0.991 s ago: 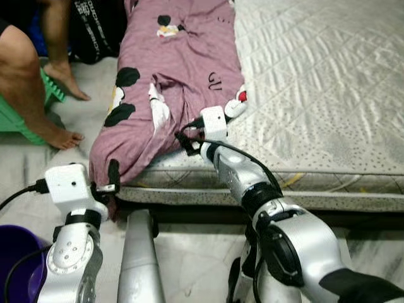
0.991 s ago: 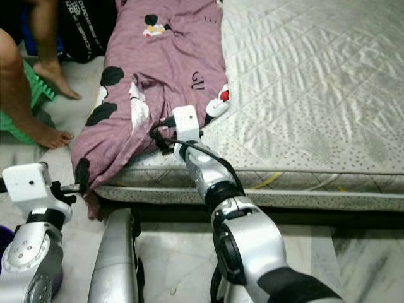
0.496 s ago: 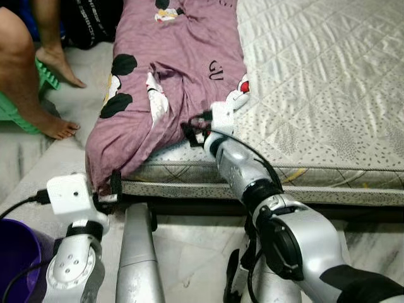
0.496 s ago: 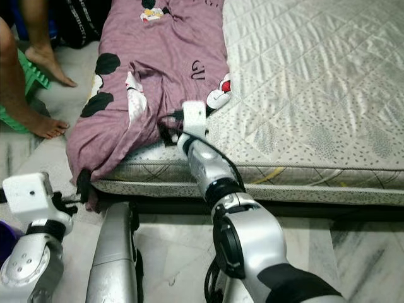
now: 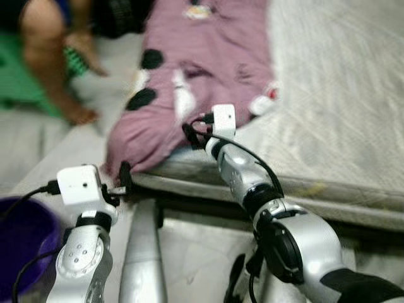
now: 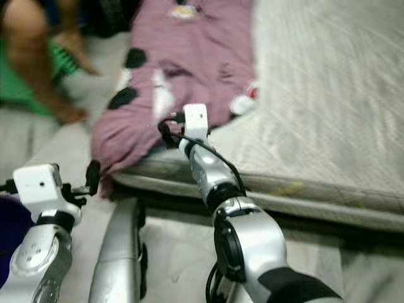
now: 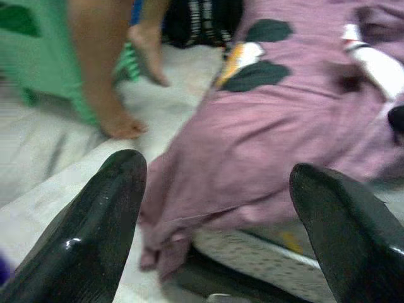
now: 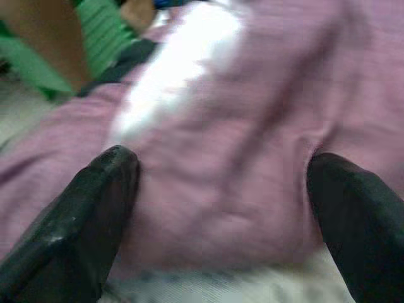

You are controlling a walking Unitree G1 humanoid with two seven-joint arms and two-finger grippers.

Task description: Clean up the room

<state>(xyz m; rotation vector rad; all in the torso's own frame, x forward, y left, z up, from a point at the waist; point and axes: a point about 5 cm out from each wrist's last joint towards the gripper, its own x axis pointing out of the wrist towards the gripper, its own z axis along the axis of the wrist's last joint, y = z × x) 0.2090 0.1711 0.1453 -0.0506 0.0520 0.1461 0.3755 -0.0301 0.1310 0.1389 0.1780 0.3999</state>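
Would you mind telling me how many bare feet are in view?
2: one foot on the floor beside the green stool, the other foot farther back by the dark bag.

One mauve cartoon-print blanket (image 5: 189, 82), one quilted white mattress (image 5: 341, 101), one purple plastic tub (image 5: 16, 237), two bare feet (image 5: 79, 113)

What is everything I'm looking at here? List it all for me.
Blanket: one, mauve with black and white patches, draped over the mattress's left edge, its corner hanging down.
Mattress: one, pale grey, quilted.
Tub: one, dark purple, on the floor at lower left.
Stool: one, green, far left.
Person's legs: two, bare feet on the floor.
Left gripper: open, before the hanging corner.
Right gripper: open, over the blanket.
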